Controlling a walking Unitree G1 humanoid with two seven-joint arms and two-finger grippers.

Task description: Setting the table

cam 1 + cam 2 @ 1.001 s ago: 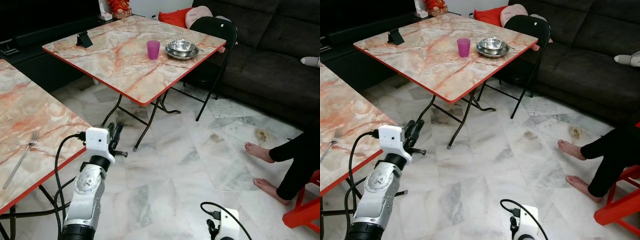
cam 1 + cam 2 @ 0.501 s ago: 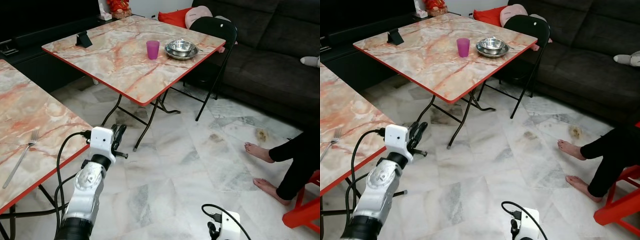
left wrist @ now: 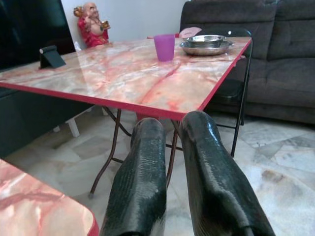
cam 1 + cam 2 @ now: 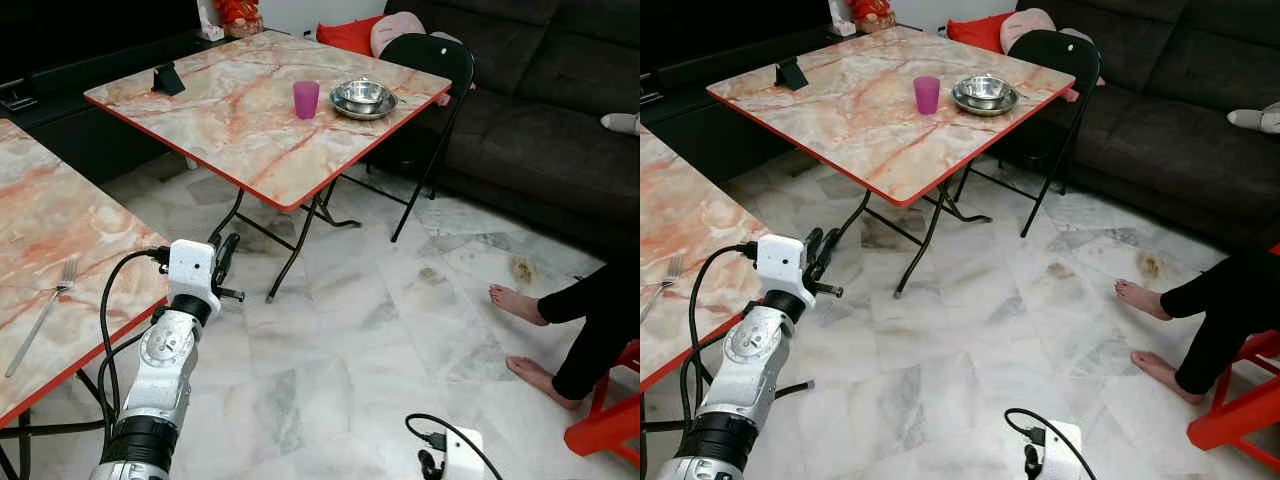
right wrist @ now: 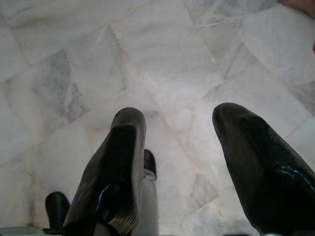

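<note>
The fork [image 4: 40, 312] lies at the frame's left edge on the near table [image 4: 60, 230]. The left gripper [image 4: 222, 262], fingers nearly closed and empty, may clip the table's red rim; the right gripper [image 5: 182, 162] hangs open

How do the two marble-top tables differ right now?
The far table carries a purple cup, stacked steel bowls and a small black stand; the near table carries a fork. The far table has a black folding chair beside it; the left gripper is raised beside the near table. Both share pink-veined tops with red edging.
</note>
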